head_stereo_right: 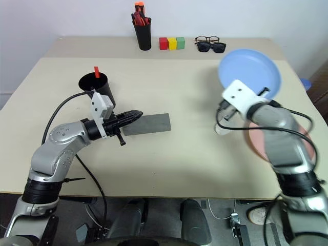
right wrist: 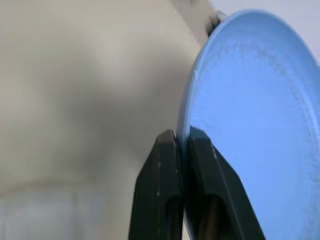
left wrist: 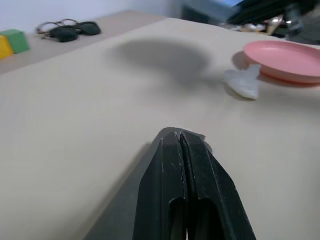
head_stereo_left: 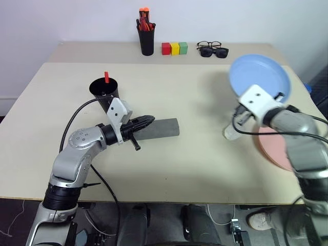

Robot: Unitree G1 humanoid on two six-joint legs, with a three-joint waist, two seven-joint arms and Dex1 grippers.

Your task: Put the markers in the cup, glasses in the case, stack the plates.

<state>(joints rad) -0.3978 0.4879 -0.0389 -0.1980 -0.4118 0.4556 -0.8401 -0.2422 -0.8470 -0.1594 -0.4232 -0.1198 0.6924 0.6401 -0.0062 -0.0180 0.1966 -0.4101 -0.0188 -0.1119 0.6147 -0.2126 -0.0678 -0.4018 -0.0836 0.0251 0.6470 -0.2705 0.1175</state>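
Beige table [head_stereo_left: 195, 154]: right gripper [right wrist: 182, 137] pinches the tilted blue plate [head_stereo_left: 260, 76] by its rim behind the pink plate [head_stereo_left: 274, 148]; it could slip, perhaps. Left gripper [head_stereo_left: 148, 121], empty, pressed together, hovers over the closed grey case [head_stereo_left: 161, 128].

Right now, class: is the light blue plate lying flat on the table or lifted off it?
Lifted and tilted. The right gripper pinches the rim of the light blue plate, holding it in the air behind the pink plate.

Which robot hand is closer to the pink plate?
Right. The right gripper, pinching the blue plate, hangs just behind the pink plate; the left gripper sits far across the table, over the grey case.
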